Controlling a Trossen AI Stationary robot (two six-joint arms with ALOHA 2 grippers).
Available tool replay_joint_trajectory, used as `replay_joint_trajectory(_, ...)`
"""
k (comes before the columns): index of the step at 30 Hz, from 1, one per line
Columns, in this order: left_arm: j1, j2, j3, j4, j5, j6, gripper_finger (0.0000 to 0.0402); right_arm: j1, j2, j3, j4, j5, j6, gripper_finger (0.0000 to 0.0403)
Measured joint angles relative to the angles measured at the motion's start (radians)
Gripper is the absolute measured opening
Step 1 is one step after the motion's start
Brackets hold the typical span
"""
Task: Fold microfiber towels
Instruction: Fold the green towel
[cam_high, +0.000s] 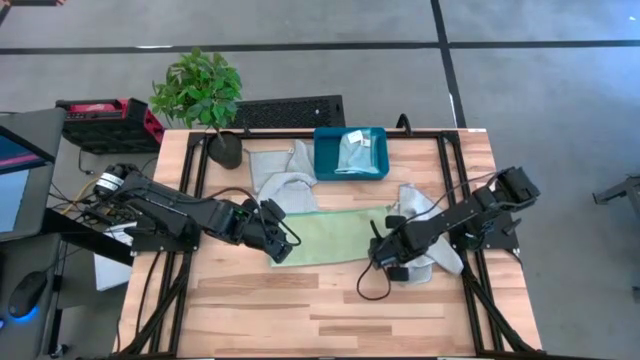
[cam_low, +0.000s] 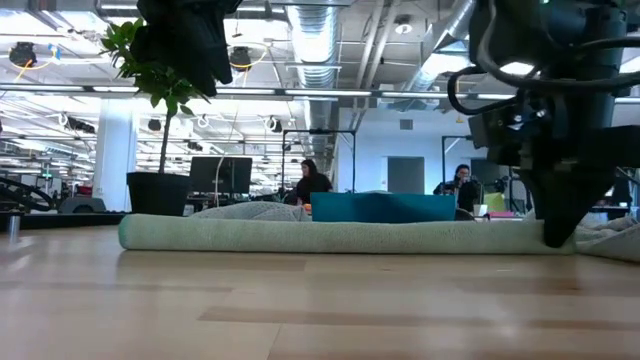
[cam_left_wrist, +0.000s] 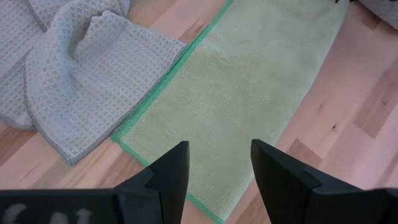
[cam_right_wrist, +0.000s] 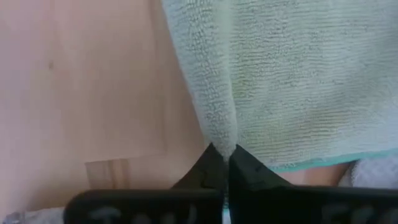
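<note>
A light green microfiber towel (cam_high: 335, 237) lies flat as a long strip across the middle of the table. My right gripper (cam_high: 386, 263) is shut on the strip's right end, at its near edge. In the low view my right gripper (cam_low: 556, 236) reaches down to the towel (cam_low: 330, 235). My left gripper (cam_left_wrist: 219, 163) hangs open above the strip's left end (cam_left_wrist: 249, 93) and touches nothing. A pale grey towel (cam_high: 285, 175) lies crumpled beyond the strip. Another grey towel (cam_high: 432, 232) lies under my right arm. My right gripper pinches the green towel's near long edge (cam_right_wrist: 219, 127) between its two fingertips (cam_right_wrist: 211, 163), close to the right short end with its teal hem (cam_right_wrist: 311, 163). The fingers come from above, pointing down. The cloth stands up in a small ridge at the tips, and the towel lies on the table.
A teal bin (cam_high: 325, 160) with a folded light blue cloth (cam_high: 355, 150) stands at the far middle. A potted plant (cam_high: 205, 95) stands at the far left. Bare wood (cam_high: 330, 310) stretches along the near side.
</note>
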Motion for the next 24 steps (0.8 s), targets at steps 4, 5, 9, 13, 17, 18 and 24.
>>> replay_joint_trajectory(4, -0.001, 0.000, 0.000, 0.000, 0.014, 0.000, 0.0164, -0.025, 0.000, 0.048, -0.052, 0.005, -0.017, 0.0018)
replay_joint_trajectory(5, -0.003, 0.000, 0.000, 0.000, 0.015, 0.000, 0.0164, -0.033, 0.000, 0.065, -0.063, 0.011, -0.033, 0.0016)
replay_joint_trajectory(9, -0.012, 0.000, 0.000, -0.001, 0.016, -0.015, 0.0164, -0.064, 0.000, 0.140, -0.068, 0.050, -0.133, 0.0008)
replay_joint_trajectory(13, -0.025, 0.000, 0.000, -0.001, 0.016, -0.020, 0.0164, -0.093, 0.000, 0.220, -0.033, 0.091, -0.251, 0.0008)
replay_joint_trajectory(17, -0.034, 0.000, 0.000, -0.001, 0.016, -0.021, 0.0164, -0.133, 0.000, 0.266, 0.107, 0.092, -0.355, 0.0006)
replay_joint_trajectory(18, -0.035, 0.000, 0.000, -0.001, 0.016, -0.021, 0.0164, -0.142, 0.000, 0.271, 0.154, 0.091, -0.375, 0.0006)
replay_joint_trajectory(24, -0.038, -0.006, 0.000, -0.009, 0.017, -0.065, 0.0164, -0.195, 0.000, 0.286, 0.378, 0.082, -0.430, 0.0003)
